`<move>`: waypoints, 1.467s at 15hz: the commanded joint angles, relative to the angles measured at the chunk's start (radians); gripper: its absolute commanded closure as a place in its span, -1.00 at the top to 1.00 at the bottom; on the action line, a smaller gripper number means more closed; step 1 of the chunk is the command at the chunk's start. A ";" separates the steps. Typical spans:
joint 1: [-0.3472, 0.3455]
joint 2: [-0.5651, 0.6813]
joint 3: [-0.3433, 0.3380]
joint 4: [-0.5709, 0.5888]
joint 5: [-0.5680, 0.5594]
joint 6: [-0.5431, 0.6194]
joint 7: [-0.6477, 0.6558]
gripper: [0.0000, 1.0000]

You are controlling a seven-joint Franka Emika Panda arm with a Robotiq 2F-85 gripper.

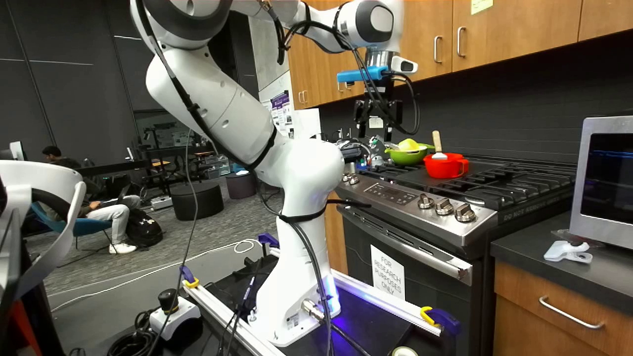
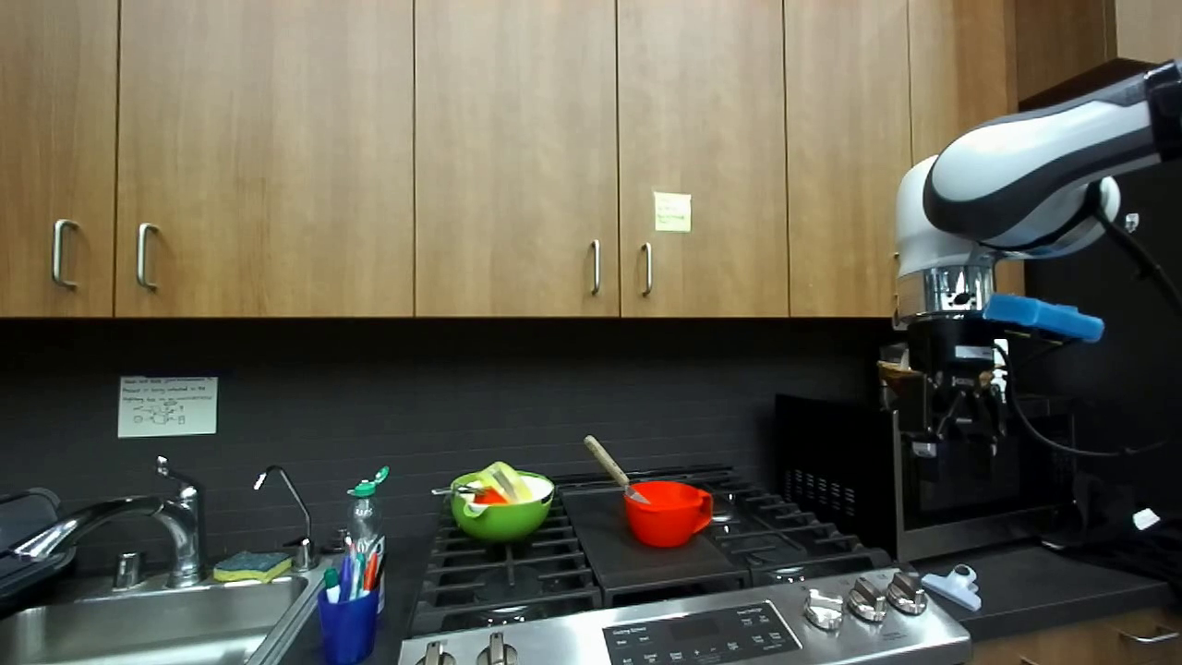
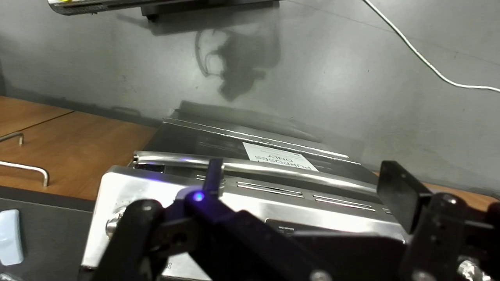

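My gripper (image 1: 375, 132) is open and empty, pointing down high above the front of the stove. It also shows in an exterior view (image 2: 958, 448) and in the wrist view (image 3: 306, 185), where its fingers are wide apart with nothing between them. A red pot (image 1: 445, 167) (image 2: 667, 517) sits on the stove's middle plate. A spatula (image 1: 437, 143) (image 2: 607, 460) with a wooden handle leans in it. A green bowl (image 1: 405, 157) (image 2: 503, 521) sits on the burner grate, holding a yellow item (image 1: 409, 145) (image 2: 505, 480) and other pieces. The pot and bowl are out of the wrist view.
The stove's steel front panel (image 3: 234, 199) and oven handle (image 3: 254, 166) lie below the gripper. A microwave (image 1: 606, 180) and a white clip (image 1: 567, 251) are on the counter. Wooden cabinets (image 2: 517, 157) hang above. A sink (image 2: 166, 628) and blue cup of pens (image 2: 348, 628) stand beside the stove.
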 commanded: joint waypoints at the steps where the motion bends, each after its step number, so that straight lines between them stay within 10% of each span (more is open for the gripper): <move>1: -0.036 0.010 0.015 0.005 0.010 0.016 0.050 1.00; 6: -0.010 -0.003 0.063 0.005 0.045 -0.002 0.087 1.00; 12: 0.131 0.137 0.374 0.141 0.106 0.061 0.256 1.00; 16: 0.063 0.279 0.536 0.384 0.032 0.079 0.588 1.00; 22: -0.007 0.458 0.566 0.703 -0.158 -0.073 0.914 1.00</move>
